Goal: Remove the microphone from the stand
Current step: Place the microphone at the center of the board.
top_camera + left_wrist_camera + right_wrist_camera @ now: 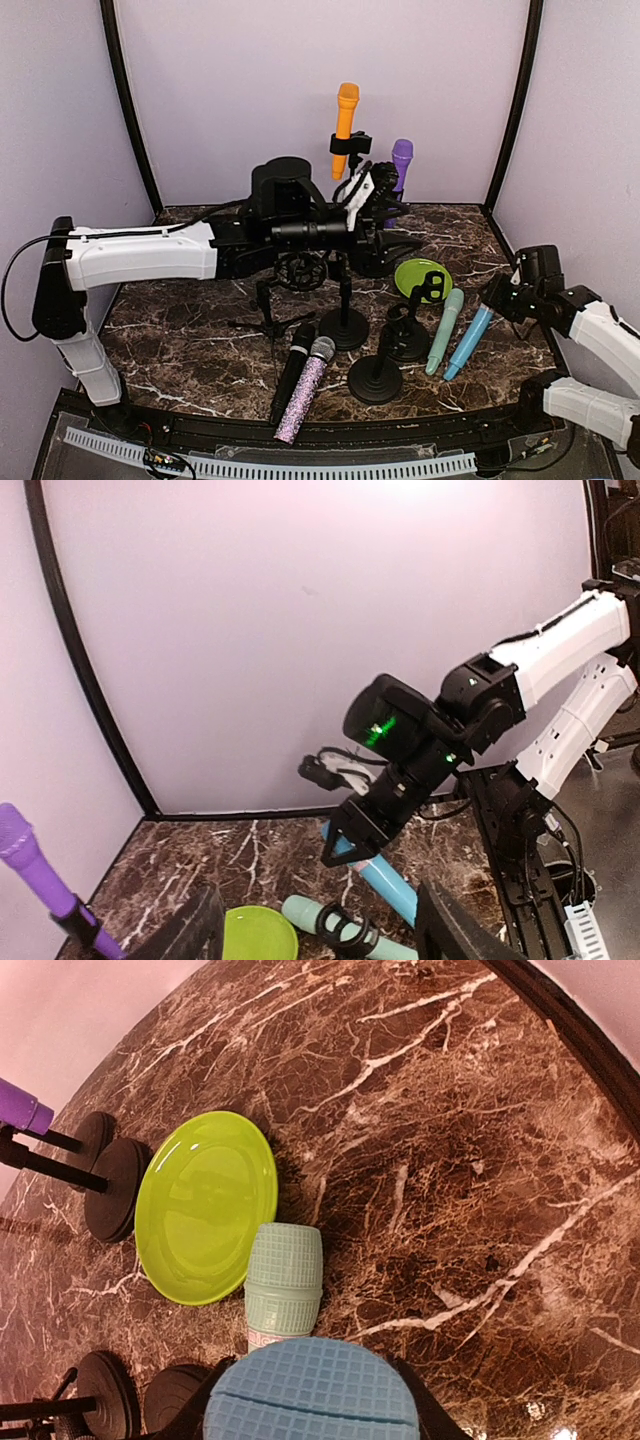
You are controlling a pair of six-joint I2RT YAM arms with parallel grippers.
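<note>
An orange microphone (346,115) stands upright in a black clip on a stand at the back. A purple microphone (402,160) sits in another stand just right of it, and shows at the left edge of the left wrist view (35,865). My left gripper (385,215) is open and empty, just below and in front of the purple microphone; its fingers (190,930) are spread wide. My right gripper (500,300) is shut on the head of a blue microphone (468,343) (310,1395), whose lower end rests on the table.
A teal microphone (445,330) (284,1280) lies beside the blue one, next to a green plate (422,278) (205,1205). Four bare stands (375,378) are in the middle. A black microphone (290,370) and a glitter microphone (306,388) lie at the front.
</note>
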